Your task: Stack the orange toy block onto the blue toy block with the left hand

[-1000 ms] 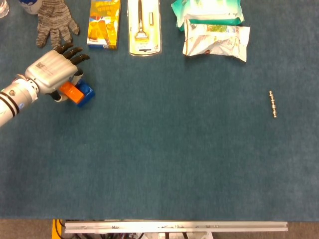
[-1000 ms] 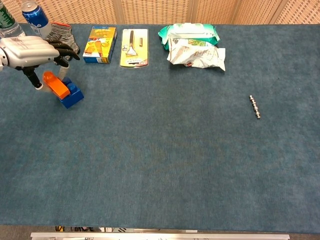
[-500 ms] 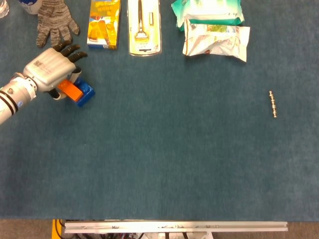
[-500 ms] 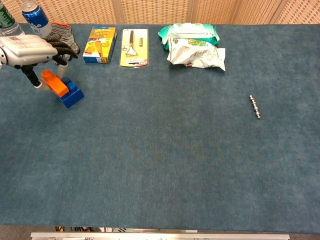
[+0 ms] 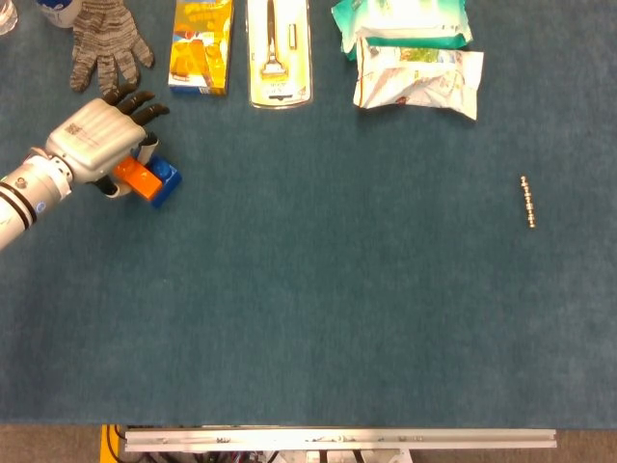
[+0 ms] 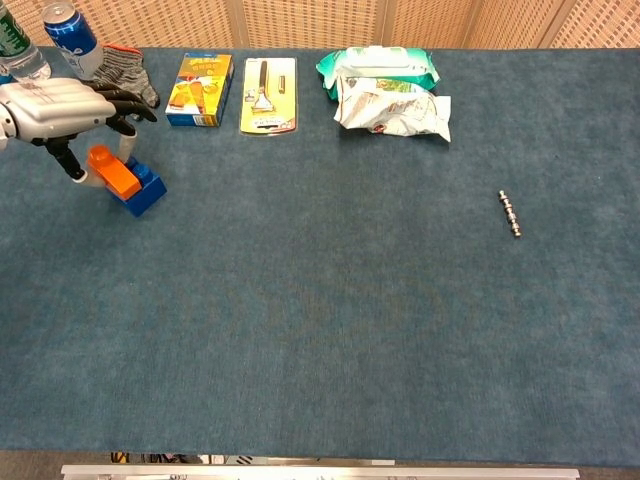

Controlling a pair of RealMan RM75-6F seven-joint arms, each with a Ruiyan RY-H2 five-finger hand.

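The silver left hand (image 6: pixel 62 112) holds the orange toy block (image 6: pixel 113 172) tilted on top of the blue toy block (image 6: pixel 143 189), near a grey knitted glove (image 6: pixel 128 70).

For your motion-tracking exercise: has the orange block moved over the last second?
Yes, slightly. The orange block, held by the left hand, now sits lower against the blue block, after lifting briefly.
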